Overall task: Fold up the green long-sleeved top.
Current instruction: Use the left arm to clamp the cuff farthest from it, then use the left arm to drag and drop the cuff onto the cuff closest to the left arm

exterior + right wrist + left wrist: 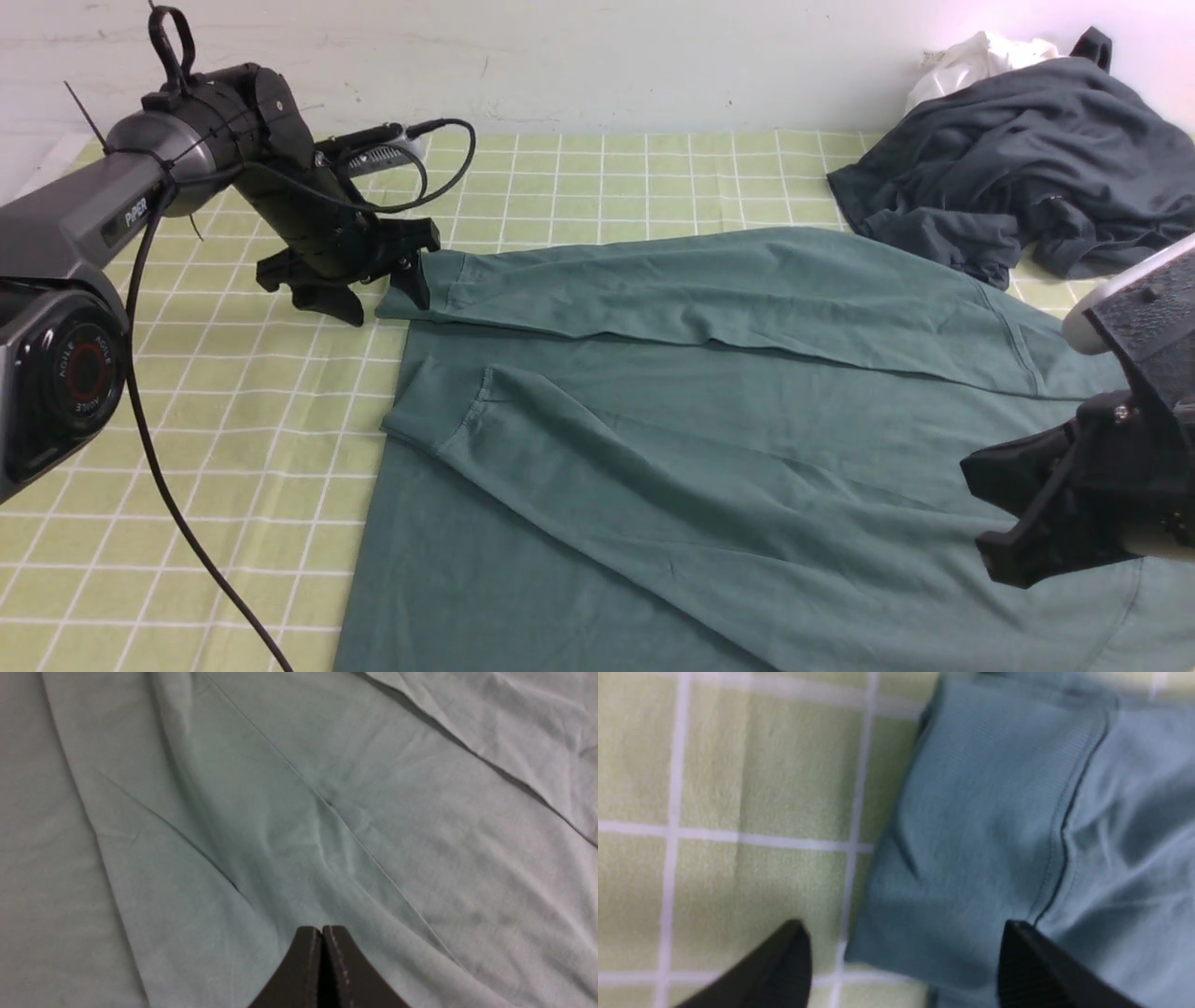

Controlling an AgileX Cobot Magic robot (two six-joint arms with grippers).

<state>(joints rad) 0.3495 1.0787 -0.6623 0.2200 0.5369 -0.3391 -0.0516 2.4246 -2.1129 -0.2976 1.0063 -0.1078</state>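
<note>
The top (709, 448) lies spread flat across the centre and lower right of the front view, running off the bottom edge of the frame. Both sleeves are laid over its body. The far sleeve (728, 289) runs along the upper edge of the fabric, and the near sleeve (597, 467) slants from centre left toward the lower right. Both cuffs point to the left of the frame.

My left pincer (383, 301) sits at the far sleeve's cuff (439, 285), left of centre in the front view, and it is released, grasping nothing. Its jaws stand wide apart. In the left wrist view one finger (784, 961) is over bare checks and the other is over the cuff seam (I cannot tell whether either tip touches the cloth).

My right pincer (321, 938) hangs at the lower right edge of the front view, over the top's body. In its wrist view the jaws are clenched tight together with nothing between them, above lightly creased fabric.

Under the top is the surface (187, 448), covered in pale green cloth with white checks. At the upper right a dark garment (1018, 177) lies crumpled just beside the top, with a white cloth (971, 61) behind it against the wall (653, 56).
</note>
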